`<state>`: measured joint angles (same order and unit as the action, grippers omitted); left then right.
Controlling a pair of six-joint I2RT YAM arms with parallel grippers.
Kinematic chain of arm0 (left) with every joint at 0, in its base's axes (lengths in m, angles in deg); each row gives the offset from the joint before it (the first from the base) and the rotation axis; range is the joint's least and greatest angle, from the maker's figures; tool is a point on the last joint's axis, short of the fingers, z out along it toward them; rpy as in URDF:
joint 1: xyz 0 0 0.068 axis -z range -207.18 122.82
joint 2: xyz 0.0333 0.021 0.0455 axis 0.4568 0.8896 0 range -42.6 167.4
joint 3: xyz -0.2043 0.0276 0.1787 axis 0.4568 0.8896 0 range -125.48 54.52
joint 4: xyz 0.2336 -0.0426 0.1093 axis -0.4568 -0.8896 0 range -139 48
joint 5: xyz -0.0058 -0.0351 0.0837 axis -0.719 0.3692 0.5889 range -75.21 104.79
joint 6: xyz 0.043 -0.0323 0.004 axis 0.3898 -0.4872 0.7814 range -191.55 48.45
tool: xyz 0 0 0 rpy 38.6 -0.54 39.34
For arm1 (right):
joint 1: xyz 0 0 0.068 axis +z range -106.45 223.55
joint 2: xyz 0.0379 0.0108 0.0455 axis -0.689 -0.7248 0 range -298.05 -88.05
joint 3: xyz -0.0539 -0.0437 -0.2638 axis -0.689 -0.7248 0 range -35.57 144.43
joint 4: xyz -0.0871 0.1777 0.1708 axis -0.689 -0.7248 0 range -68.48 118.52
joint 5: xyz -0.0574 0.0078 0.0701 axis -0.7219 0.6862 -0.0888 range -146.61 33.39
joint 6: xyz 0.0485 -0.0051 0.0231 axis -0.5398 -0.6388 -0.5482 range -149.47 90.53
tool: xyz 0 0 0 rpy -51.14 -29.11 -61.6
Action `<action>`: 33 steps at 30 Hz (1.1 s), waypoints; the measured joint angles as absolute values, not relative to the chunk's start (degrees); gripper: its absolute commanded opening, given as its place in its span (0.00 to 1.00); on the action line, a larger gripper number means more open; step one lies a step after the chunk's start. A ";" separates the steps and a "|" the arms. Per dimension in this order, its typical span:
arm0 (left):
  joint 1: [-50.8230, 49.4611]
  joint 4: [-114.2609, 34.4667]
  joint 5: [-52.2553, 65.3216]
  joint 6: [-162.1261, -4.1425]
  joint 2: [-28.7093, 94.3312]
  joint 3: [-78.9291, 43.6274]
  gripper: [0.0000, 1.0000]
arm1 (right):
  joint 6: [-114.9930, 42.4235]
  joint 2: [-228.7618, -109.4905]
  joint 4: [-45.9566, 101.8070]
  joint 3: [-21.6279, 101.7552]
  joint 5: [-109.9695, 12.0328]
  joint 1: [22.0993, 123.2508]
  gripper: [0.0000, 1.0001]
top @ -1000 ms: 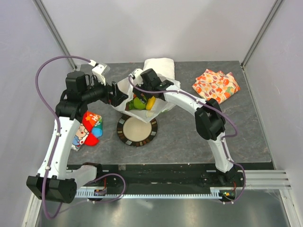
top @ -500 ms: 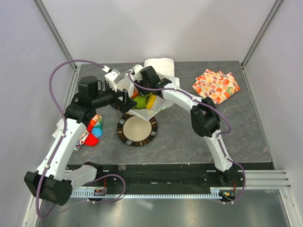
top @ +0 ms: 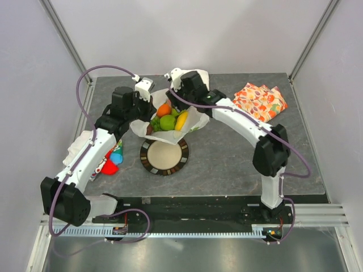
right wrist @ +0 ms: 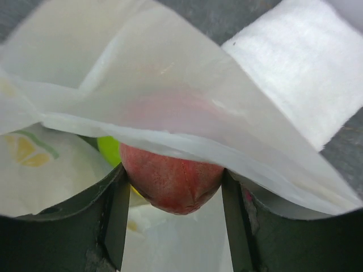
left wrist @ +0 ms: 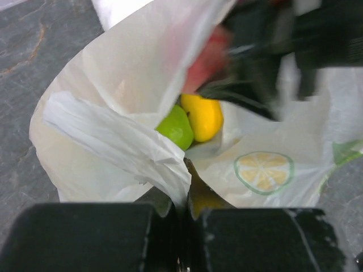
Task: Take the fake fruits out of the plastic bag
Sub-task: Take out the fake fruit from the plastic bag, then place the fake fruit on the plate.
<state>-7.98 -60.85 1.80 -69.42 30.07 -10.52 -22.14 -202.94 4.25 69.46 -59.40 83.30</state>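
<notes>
Fruits (top: pixel 168 118) fill the open plastic bag (top: pixel 195 115) at mid-worktop (top: pixel 238 161), at twelve o'clock of the plate (top: pixel 148 160). Inside we see an orange (top: pixel 164 109), a green apple (top: pixel 167 122) and a banana (top: pixel 181 120). The left pincer (left wrist: pixel 184 205) is pinched together on the bag's nine-o'clock rim. The right pincer (right wrist: pixel 172 177), at the twelve-o'clock rim, is clamped on a red fruit (right wrist: pixel 170 186) beneath a fold of bag film.
</notes>
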 measured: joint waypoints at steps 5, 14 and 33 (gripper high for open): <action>-8.00 -60.26 3.75 -69.55 30.92 -10.93 0.02 | -21.72 -191.16 4.71 63.82 -51.42 82.92 0.22; -11.43 -58.78 4.34 -69.64 36.34 -20.20 0.02 | -13.77 -173.08 4.25 47.43 -38.13 89.28 0.22; -12.98 -56.85 4.14 -69.64 38.72 -26.54 0.02 | -7.01 -196.27 5.30 48.20 -39.29 98.66 0.21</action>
<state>-12.98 -56.85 4.14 -69.64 38.72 -26.54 -7.01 -196.27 5.30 48.20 -39.29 98.66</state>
